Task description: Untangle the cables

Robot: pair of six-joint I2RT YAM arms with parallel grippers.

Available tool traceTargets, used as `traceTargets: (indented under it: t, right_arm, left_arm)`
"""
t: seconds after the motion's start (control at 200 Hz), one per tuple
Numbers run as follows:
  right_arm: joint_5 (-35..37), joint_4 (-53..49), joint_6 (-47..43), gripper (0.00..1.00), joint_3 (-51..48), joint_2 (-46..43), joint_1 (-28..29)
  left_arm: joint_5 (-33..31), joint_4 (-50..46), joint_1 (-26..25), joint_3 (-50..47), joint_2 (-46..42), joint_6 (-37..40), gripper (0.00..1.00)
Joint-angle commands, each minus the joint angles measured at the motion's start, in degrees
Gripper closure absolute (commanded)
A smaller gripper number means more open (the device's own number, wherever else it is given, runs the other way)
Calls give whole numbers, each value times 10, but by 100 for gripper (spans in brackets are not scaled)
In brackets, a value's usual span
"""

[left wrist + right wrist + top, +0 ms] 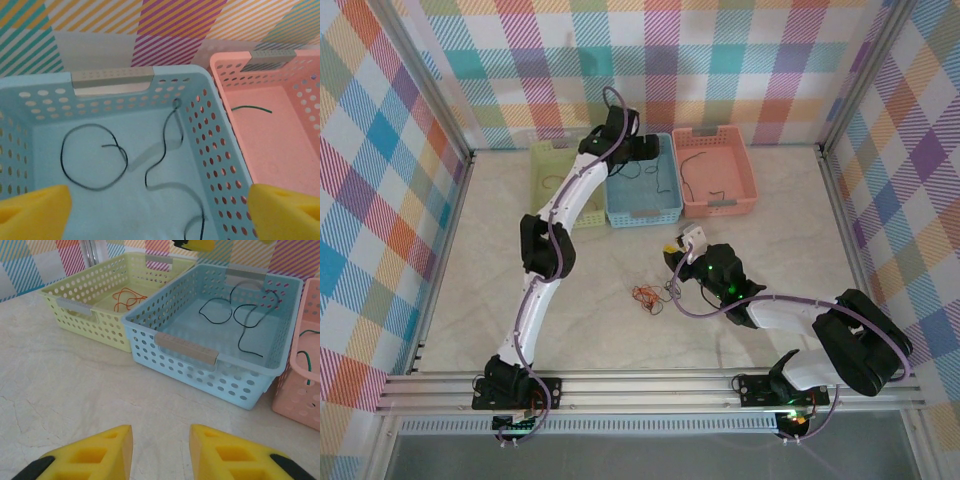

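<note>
Left gripper [160,215] over black cables [125,161]

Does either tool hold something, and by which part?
Nothing is held: the left tool is open above the blue basket, the right tool open, empty.

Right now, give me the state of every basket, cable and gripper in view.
Yellow-green perforated plastic basket: holds red-orange cable.
Light blue perforated plastic basket: holds black cables.
Pink perforated plastic basket: holds a dark green cable.
Red-orange cable tangle: loose on the table.
Left gripper: open, above the blue basket.
Right gripper: open, empty.
</note>
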Motion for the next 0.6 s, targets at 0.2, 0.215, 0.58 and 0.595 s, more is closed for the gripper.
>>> traceTargets:
  t: [0.2, 0.215, 0.58, 0.595]
  right_arm:
    - [32, 27, 18, 61, -19, -29, -4]
    - [36, 27, 19, 60, -20, -31, -4]
    - [28, -82, 22, 57, 9, -66, -12]
    - [25, -85, 20, 57, 11, -63, -12]
  left_arm:
    - [3, -37, -31, -211, -328, 11, 7]
    - [5, -24, -32, -245, -353, 6, 8]
    - [131, 265, -37, -896, -712, -171, 23]
    - [135, 272, -39, -909, -711, -176, 24]
